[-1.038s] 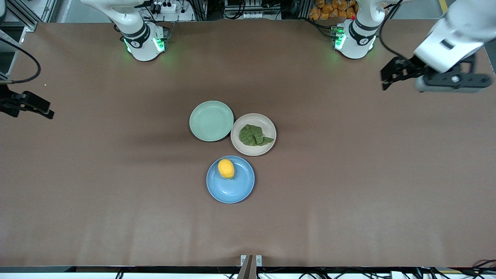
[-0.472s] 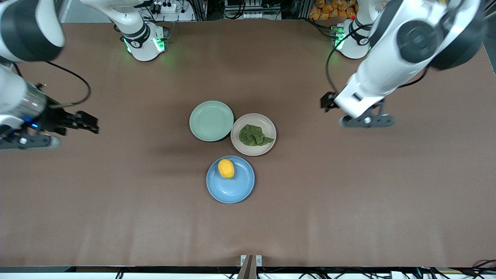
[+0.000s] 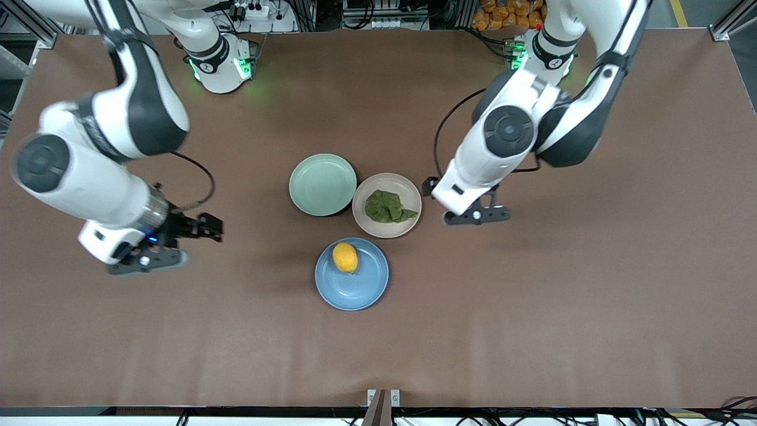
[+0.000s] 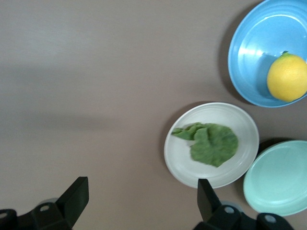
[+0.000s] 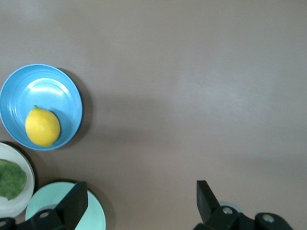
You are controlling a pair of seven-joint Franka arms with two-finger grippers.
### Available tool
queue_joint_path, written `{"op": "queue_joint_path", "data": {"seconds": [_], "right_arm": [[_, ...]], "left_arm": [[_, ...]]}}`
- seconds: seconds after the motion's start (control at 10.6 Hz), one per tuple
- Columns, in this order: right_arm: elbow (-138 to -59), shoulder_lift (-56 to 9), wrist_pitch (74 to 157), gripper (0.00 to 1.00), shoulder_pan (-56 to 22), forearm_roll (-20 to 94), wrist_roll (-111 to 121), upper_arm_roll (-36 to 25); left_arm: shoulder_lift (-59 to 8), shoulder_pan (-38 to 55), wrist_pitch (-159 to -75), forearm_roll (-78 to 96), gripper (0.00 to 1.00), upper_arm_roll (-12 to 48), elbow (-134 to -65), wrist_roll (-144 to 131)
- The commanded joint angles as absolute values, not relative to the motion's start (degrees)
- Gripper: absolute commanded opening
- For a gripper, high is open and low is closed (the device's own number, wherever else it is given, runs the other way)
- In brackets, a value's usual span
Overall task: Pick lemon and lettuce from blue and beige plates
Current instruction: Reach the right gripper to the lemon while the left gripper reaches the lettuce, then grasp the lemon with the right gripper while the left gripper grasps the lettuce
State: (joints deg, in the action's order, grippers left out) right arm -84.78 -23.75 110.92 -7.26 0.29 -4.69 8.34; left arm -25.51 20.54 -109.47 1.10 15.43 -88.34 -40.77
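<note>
The lemon [image 3: 345, 257] lies on the blue plate [image 3: 358, 290], nearest the front camera. The lettuce [image 3: 387, 207] lies on the beige plate [image 3: 390, 179]. My left gripper [image 3: 428, 188] is open and empty over bare table, just beside the beige plate toward the left arm's end. Its wrist view shows the lettuce [image 4: 211, 143] and lemon [image 4: 287, 76] past its spread fingers [image 4: 76, 194]. My right gripper [image 3: 208, 228] is open and empty over bare table, well off the plates toward the right arm's end. Its wrist view shows the lemon [image 5: 42, 126] on the blue plate [image 5: 45, 84].
An empty mint-green plate [image 3: 322, 183] touches the beige plate, toward the right arm's end of it. It also shows in the left wrist view [image 4: 278, 179] and the right wrist view [image 5: 95, 216]. The brown table [image 3: 532, 307] surrounds the plates.
Both arms have swung in from the table's ends toward the plates. The left gripper now hangs beside the beige plate. The lemon, lettuce and plates have not moved.
</note>
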Motion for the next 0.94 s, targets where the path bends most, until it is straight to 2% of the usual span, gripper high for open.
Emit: {"op": "queue_joint_path", "data": {"seconds": [0.0,0.28,0.57,0.85], "right_arm": [[-83.76,-28.54,116.43,1.00,-9.22,0.70,-7.98,10.01],[-83.85,-34.35,125.40,1.00,-14.84,-0.08,-16.76,10.20],[-83.85,-38.05,130.76,1.00,-18.36,-0.35,-20.64,10.20],[-83.85,-41.03,135.42,1.00,-20.73,-1.31,-23.27,10.20]], "left_arm": [[-30.65,24.15,-115.37,1.23,1.00,15.12,-86.57,-46.56],[-37.33,29.25,-121.28,-0.34,1.00,13.37,-85.09,-54.64],[-39.81,30.59,-121.90,-0.44,1.00,12.83,-84.46,-58.35],[-43.41,32.60,-126.12,-2.89,1.00,12.74,-84.55,-63.27]]}}
